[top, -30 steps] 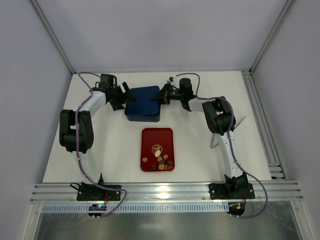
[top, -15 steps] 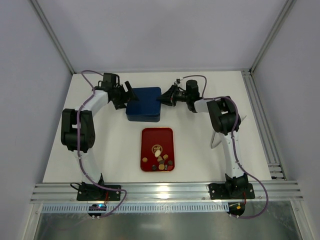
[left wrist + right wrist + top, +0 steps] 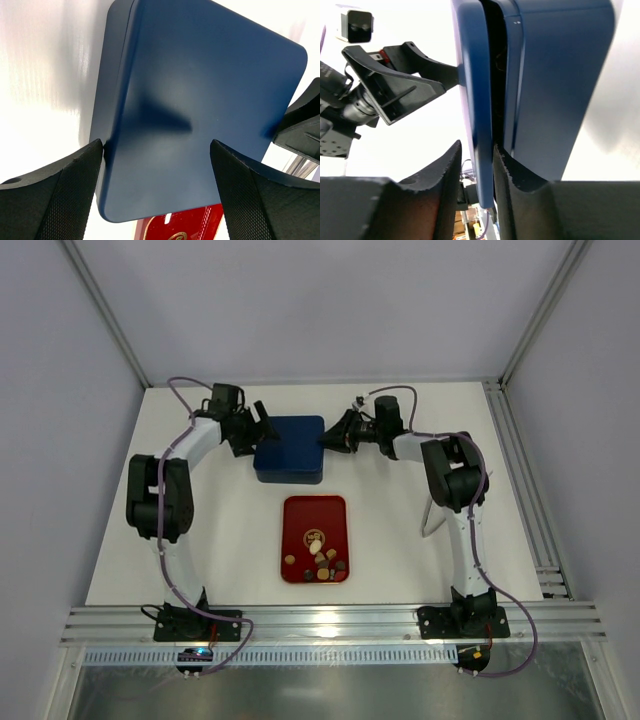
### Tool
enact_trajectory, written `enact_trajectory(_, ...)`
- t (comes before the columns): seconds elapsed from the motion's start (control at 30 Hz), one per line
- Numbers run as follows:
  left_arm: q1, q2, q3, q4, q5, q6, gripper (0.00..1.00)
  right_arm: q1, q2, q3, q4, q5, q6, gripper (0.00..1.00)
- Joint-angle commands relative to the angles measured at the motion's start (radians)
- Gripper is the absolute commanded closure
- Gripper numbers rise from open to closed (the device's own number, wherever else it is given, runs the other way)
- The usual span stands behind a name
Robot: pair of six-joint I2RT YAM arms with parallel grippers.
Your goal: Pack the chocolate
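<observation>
The chocolate (image 3: 320, 562) lies heaped at the near end of a red tray (image 3: 298, 510), well apart from both grippers and on the arm bases' side of them. Both grippers are at the blue box (image 3: 555, 80), farther back on the table. The right gripper (image 3: 477, 150) is narrow, pinching the right rim of the lid (image 3: 472, 90), and a dark gap shows between lid and box. The left gripper (image 3: 156, 150) stands wide at the lid's left edge, holding nothing. Neither arm looks clearly nearer the chocolate.
</observation>
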Motion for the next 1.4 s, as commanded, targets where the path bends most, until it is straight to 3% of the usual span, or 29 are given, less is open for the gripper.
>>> enact_trajectory(0.0, -0.016, 0.008, 0.049, -0.012, -0.023, 0.017, 0.15, -0.012, -0.086, 0.018, -0.106, 0.016, -0.103, 0.66)
enact_trajectory(0.47, -0.042, 0.026, 0.095, -0.065, -0.067, 0.032, 0.16, -0.029, -0.127, 0.041, -0.316, 0.083, -0.273, 0.55)
enact_trajectory(1.23, -0.065, 0.049, 0.117, -0.079, -0.073, 0.034, 0.16, -0.086, -0.175, -0.036, -0.240, 0.051, -0.220, 0.50)
enact_trajectory(1.37, -0.067, 0.054, 0.118, -0.079, -0.073, 0.034, 0.16, -0.088, -0.187, -0.022, -0.317, 0.080, -0.272, 0.50)
